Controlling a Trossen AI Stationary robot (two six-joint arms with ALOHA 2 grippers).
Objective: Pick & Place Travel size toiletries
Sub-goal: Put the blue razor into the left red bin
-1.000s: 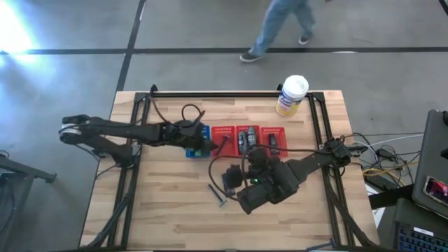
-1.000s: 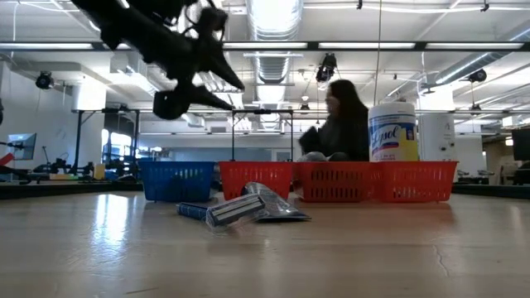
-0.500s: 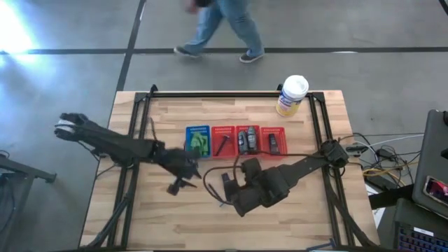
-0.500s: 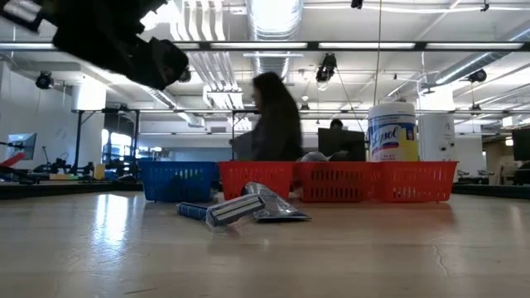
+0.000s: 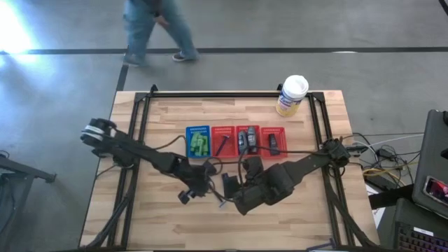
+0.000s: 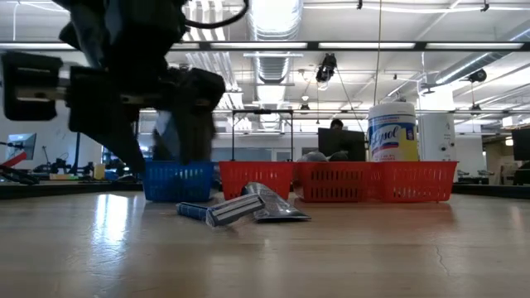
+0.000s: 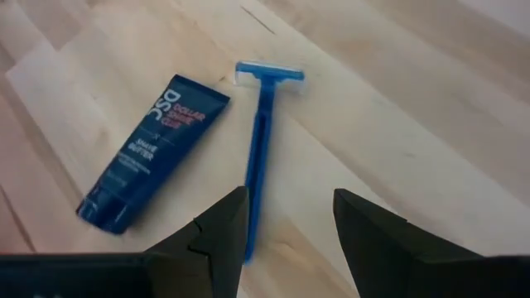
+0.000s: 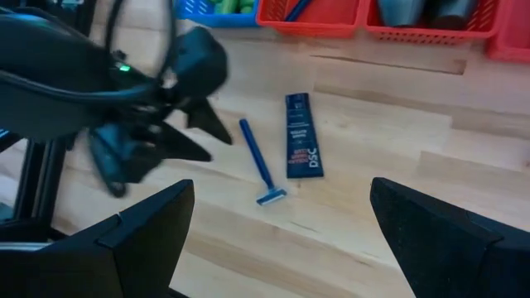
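Observation:
A blue razor point(image 7: 259, 157) and a dark blue tube point(image 7: 153, 153) lie flat on the table, side by side point(image 8: 261, 165) point(image 8: 300, 136). My left gripper point(image 7: 290, 240) is open and hovers just above the razor's handle end point(image 5: 203, 187), touching nothing. My right gripper point(image 8: 281, 240) is wide open to the right of both point(image 5: 229, 187), also clear of them. Green toiletries point(image 5: 199, 143) lie in the blue basket, and dark ones point(image 5: 246, 140) point(image 5: 274, 143) lie in red baskets. A slim stick point(image 5: 223, 143) lies in another red basket.
One blue basket point(image 5: 189, 131) and three red baskets point(image 5: 260, 130) stand in a row across the table's middle. A white-lidded canister point(image 5: 292, 94) stands at the far right. A person walks on the floor beyond the far edge. Bare wood lies near and left.
My left gripper has swung from above the blue basket toward the table's near edge, coming down low over the razor. The green items in the blue basket are now uncovered. The person behind the table has walked left.

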